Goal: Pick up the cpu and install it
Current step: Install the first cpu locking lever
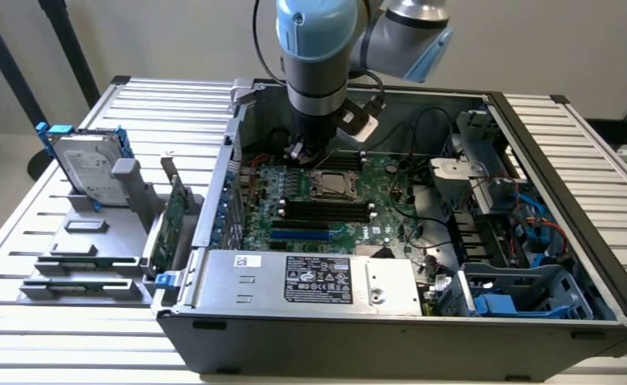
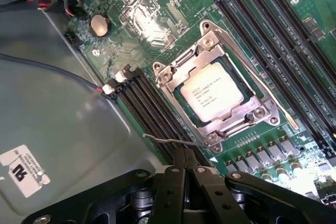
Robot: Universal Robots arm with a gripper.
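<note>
gripper (image 2: 185,165): closed tight, empty, low over green board (image 2: 152,19) | cpu (image 2: 212,92): flat in metal socket frame (image 2: 231,124), just beyond fingertips | computer case (image 1: 399,341): open on slatted table (image 1: 597,144), hard drive (image 1: 83,164) at exterior view's left

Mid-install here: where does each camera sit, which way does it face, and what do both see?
Exterior view: off the arm, raised, looking down into the open computer case; the arm shows.
Wrist view: on the wrist, looking down along the shut fingers at the motherboard.
Shared: the cpu seated in its socket, and the memory slots.
</note>
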